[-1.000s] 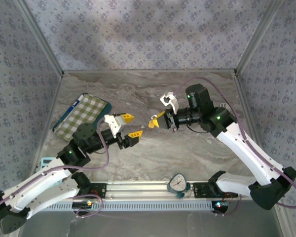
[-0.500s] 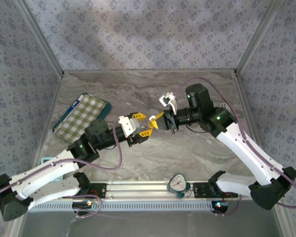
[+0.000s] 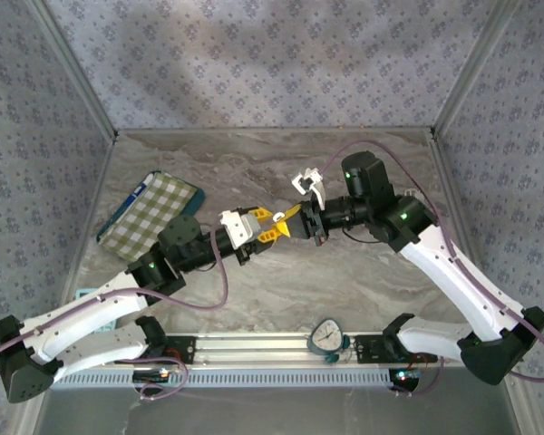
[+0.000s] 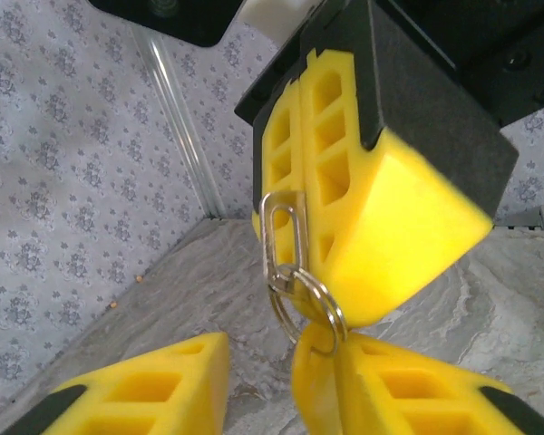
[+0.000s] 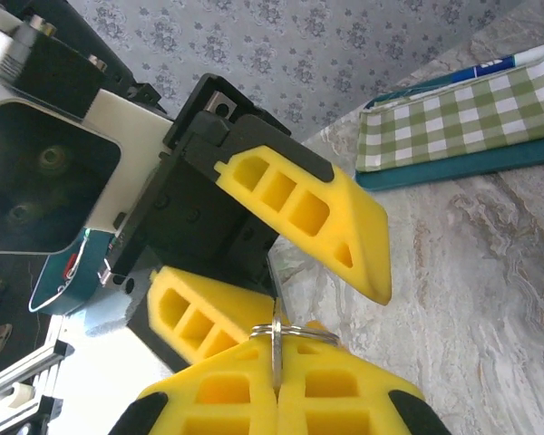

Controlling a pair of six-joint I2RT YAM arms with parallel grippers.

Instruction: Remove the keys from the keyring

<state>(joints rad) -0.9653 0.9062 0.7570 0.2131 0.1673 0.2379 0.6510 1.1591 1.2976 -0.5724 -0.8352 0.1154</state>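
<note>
Above the middle of the table my two grippers meet tip to tip. My right gripper point(image 3: 293, 218) point(image 5: 276, 388) is shut on the keyring's silvery clip loop point(image 4: 282, 231). The split ring point(image 4: 310, 299) point(image 5: 295, 333) hangs from that loop. A small yellow key head point(image 4: 315, 372) dangles on the ring. My left gripper point(image 3: 270, 227) point(image 4: 258, 385) stands around the key with its jaws still apart. The key head lies against one of its fingers point(image 4: 417, 390), and a gap separates it from the other finger point(image 4: 136, 394). The key's shaft is hidden.
A green checked pouch point(image 3: 150, 215) point(image 5: 453, 118) with a pen lies at the left of the marble table point(image 3: 363, 281). A small rounded clock point(image 3: 327, 336) stands on the rail at the near edge. Patterned walls close in the sides and back.
My left arm has reached right to the right gripper's tip, and its jaws have narrowed around the hanging key. The right arm has stayed put, still shut.
</note>
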